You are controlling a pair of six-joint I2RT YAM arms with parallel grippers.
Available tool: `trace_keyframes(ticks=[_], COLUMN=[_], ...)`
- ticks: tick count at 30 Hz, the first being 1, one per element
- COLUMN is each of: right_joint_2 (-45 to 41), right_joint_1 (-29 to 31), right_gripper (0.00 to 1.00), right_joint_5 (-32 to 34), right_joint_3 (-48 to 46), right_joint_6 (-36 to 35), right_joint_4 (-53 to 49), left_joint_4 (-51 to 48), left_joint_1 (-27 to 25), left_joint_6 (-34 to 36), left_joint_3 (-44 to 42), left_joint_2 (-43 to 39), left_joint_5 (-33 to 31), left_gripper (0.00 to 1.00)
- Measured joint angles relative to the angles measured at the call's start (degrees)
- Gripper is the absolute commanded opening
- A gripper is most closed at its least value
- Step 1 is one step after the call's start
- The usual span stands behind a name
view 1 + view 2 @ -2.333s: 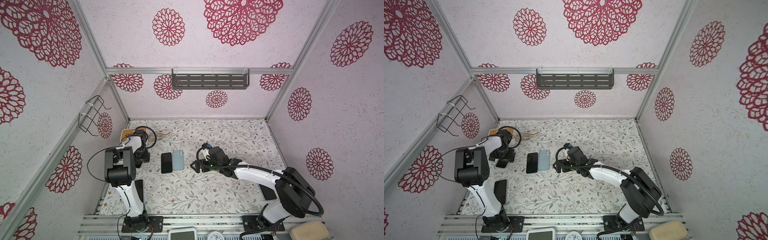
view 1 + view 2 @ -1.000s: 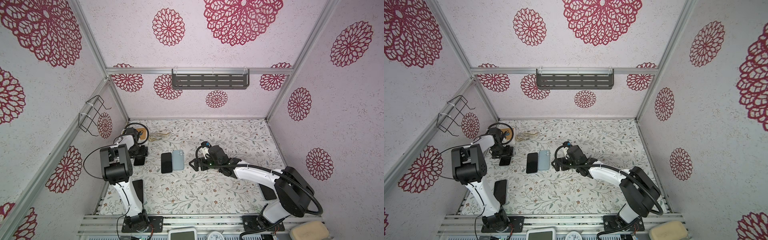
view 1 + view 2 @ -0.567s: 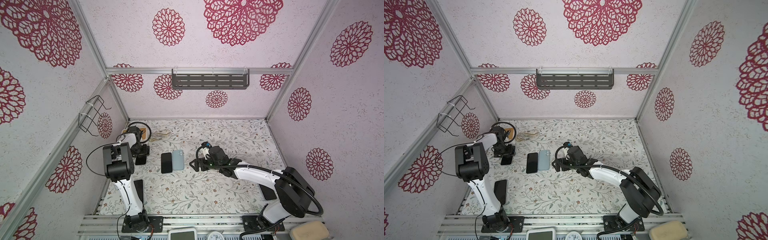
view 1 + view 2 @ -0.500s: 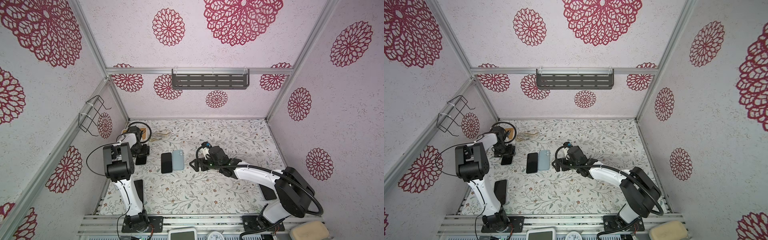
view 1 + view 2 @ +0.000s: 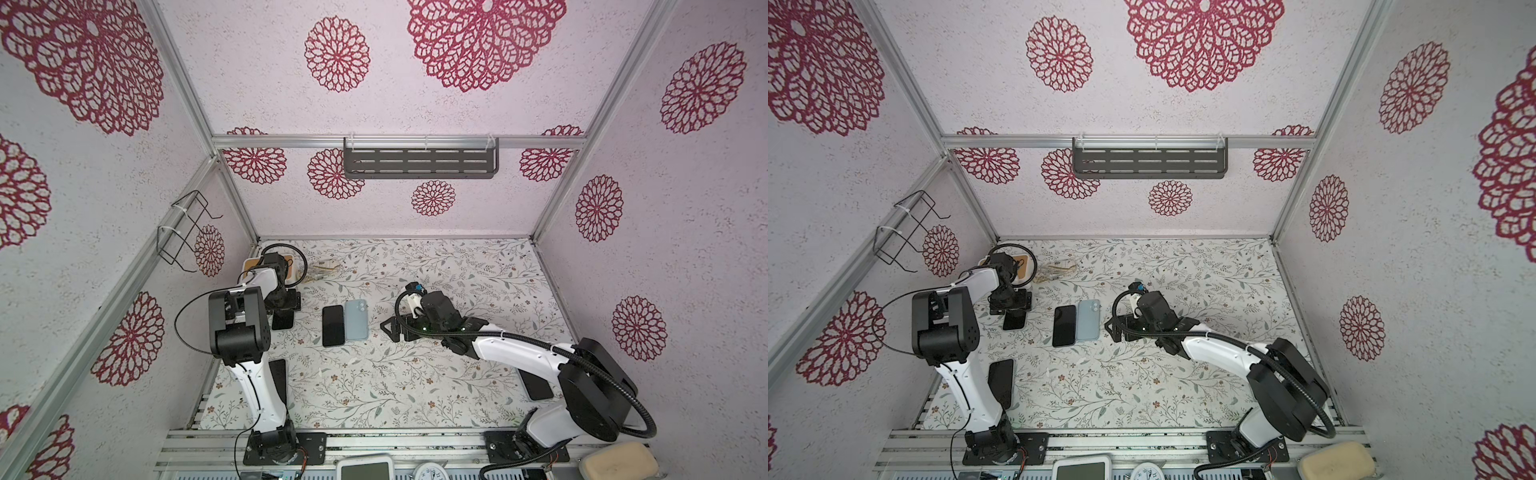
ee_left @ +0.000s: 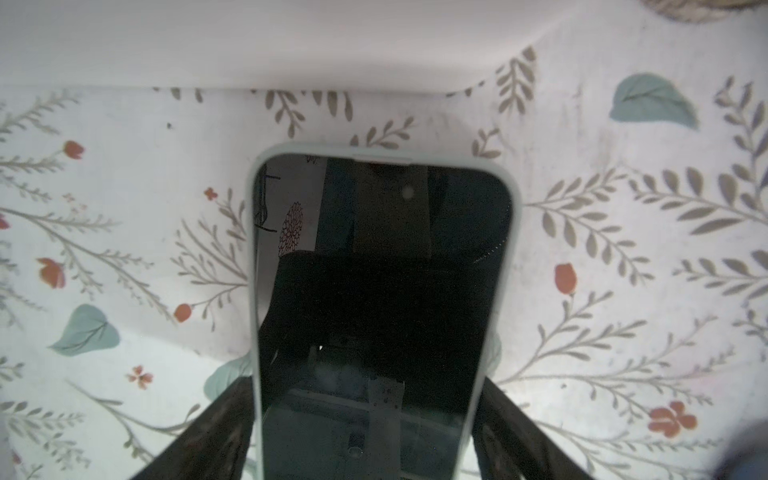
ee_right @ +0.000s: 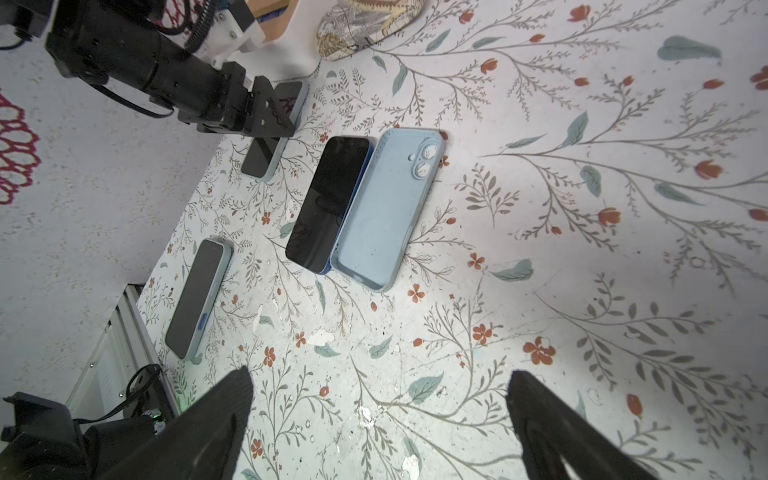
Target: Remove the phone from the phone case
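Note:
A phone (image 6: 374,291) with a dark screen lies in a pale phone case (image 6: 254,266) on the flowered table, close to the left wall. In both top views it pokes out from under my left gripper (image 5: 282,316) (image 5: 1014,316). The left gripper (image 6: 368,382) is open, one finger (image 6: 224,415) tight along each long side of the case. In the middle lie a bare dark phone (image 5: 333,331) and an empty light blue case (image 5: 356,320), side by side. My right gripper (image 5: 390,329) (image 7: 380,374) hovers open just right of them, holding nothing.
Another cased phone (image 7: 195,299) lies at the front left beside the left arm's base. A dark phone (image 5: 536,386) lies under the right arm. A white box with a tan-orange inside and a patterned pouch (image 5: 322,270) sit at the back left. The left wall is close.
The left arm's elbow has shifted while its wrist stayed low over the cased phone by the left wall. The right arm has shifted slightly, its elbow outward to the right; the bare phone and the blue case have not moved.

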Motion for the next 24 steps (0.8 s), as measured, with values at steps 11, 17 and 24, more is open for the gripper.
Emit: trace_keyframes(ticks=[11,17,24], right_joint_2=[-5.2,-6.0,-6.0], right_joint_1=[-0.2,-0.3,-0.3], right_gripper=[0.99,0.99,0.99], right_joint_5=[1.9,2.3,1.1], right_joint_3=[-3.9,-5.1,-6.1], right_joint_6=[0.4,1.1,3.2], right_joint_4=[-0.3,0.0,2.9], left_joint_4=[0.0,-0.7,-1.0], left_joint_1=[-0.9,-2.5,-4.3], left_joint_6=[-1.3,-3.3,-6.6], left_joint_3=[-1.0,-4.0,-6.3], left_joint_2=[-0.9,-5.0,-13.5], left_joint_5=[0.1,3.5,8.2], left_gripper=[0.56,0.53,0.55])
